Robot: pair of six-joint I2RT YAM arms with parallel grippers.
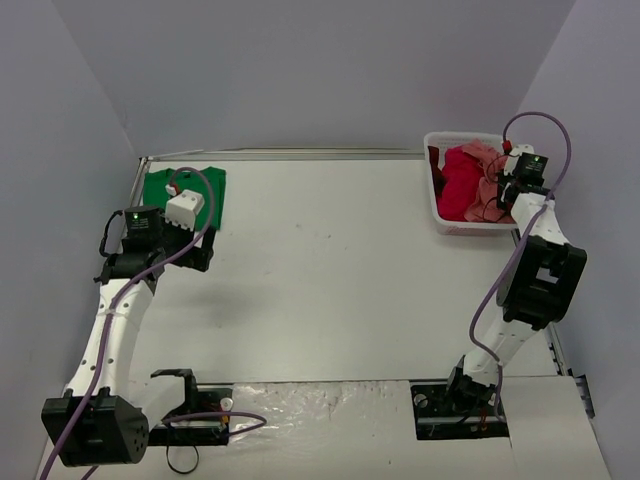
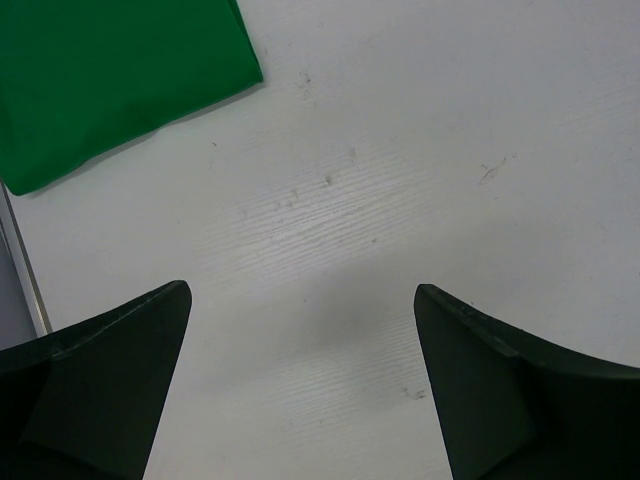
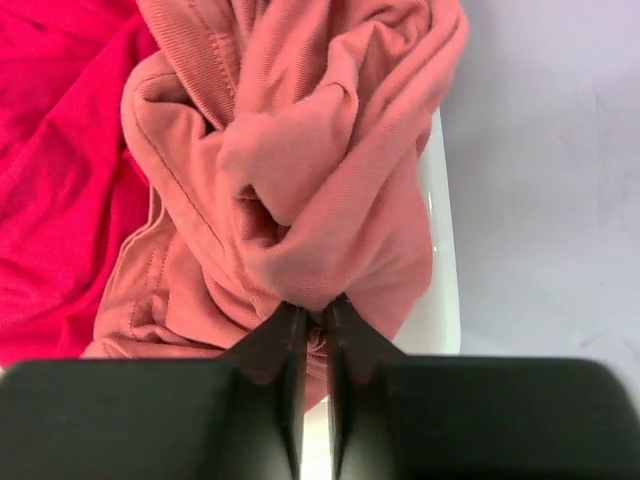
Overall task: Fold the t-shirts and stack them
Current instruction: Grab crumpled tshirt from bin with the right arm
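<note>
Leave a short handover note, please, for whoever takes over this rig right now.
Left claw: open, empty, above the bare white table, beside the bright green cotton t-shirt.
Right claw: shut on a fold of the dusty salmon-pink cotton t-shirt, which lies in the white plastic lattice basket at the far right.
Also in the basket: crimson-magenta cotton t-shirts, bunched, count unclear.
Done: green one lies folded flat at the far left corner.
Left: lift out the pink one, fold, stack; then the crimson ones.
</note>
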